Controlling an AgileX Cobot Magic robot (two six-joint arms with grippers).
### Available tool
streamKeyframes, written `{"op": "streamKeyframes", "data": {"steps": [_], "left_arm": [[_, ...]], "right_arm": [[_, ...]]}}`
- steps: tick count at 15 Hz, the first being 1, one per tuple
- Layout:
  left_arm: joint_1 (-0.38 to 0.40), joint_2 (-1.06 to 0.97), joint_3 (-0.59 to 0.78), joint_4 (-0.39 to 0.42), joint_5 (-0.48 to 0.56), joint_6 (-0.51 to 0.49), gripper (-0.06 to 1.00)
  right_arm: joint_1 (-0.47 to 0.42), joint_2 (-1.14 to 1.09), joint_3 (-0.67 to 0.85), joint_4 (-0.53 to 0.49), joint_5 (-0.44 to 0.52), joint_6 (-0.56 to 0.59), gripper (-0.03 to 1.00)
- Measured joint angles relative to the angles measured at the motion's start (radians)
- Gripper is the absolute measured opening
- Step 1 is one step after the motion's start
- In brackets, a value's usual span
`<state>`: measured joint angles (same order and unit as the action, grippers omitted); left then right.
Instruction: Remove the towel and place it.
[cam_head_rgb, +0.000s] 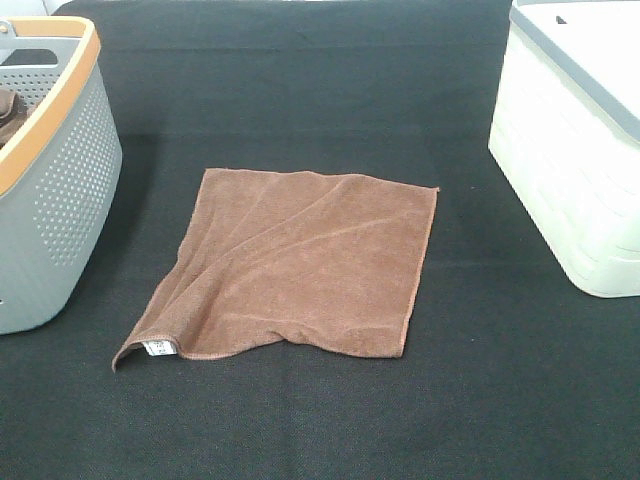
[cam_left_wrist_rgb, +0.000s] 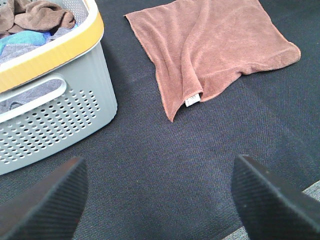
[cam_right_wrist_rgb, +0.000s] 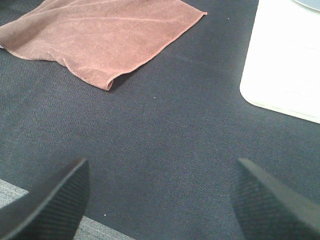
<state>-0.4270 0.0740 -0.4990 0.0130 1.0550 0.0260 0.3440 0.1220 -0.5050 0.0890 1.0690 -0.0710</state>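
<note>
Towel (cam_head_rgb: 300, 265) first: in the high view the reddish-brown cloth lies spread nearly flat on the black table cover (cam_head_rgb: 300, 420), a few soft creases running across it and a small white tag (cam_head_rgb: 158, 348) at its near left corner, which is slightly lifted. It sits between a grey perforated basket (cam_head_rgb: 60, 210) with an orange rim on the left and a white bin (cam_head_rgb: 570, 170) on the right, apart from both. Neither gripper appears in this view.

From the left wrist camera, the left gripper (cam_left_wrist_rgb: 160, 200) has its two dark fingers (cam_left_wrist_rgb: 42, 205) spread wide, with nothing between them but bare cover. The towel lies well beyond the fingertips, untouched; the basket stands beside it, holding bunched brown and blue cloths (cam_left_wrist_rgb: 35, 20).

From the right wrist camera, the right gripper (cam_right_wrist_rgb: 160, 200) likewise stands wide and empty over the cover. The towel lies ahead of the fingers to one side, the white bin ahead to the other.
</note>
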Motion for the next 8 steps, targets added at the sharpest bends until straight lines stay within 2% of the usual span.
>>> {"op": "streamKeyframes", "data": {"steps": [8], "left_arm": [[0.000, 0.000, 0.000, 0.000, 0.000, 0.000, 0.76]], "right_arm": [[0.000, 0.000, 0.000, 0.007, -0.003, 0.011, 0.74]]}}
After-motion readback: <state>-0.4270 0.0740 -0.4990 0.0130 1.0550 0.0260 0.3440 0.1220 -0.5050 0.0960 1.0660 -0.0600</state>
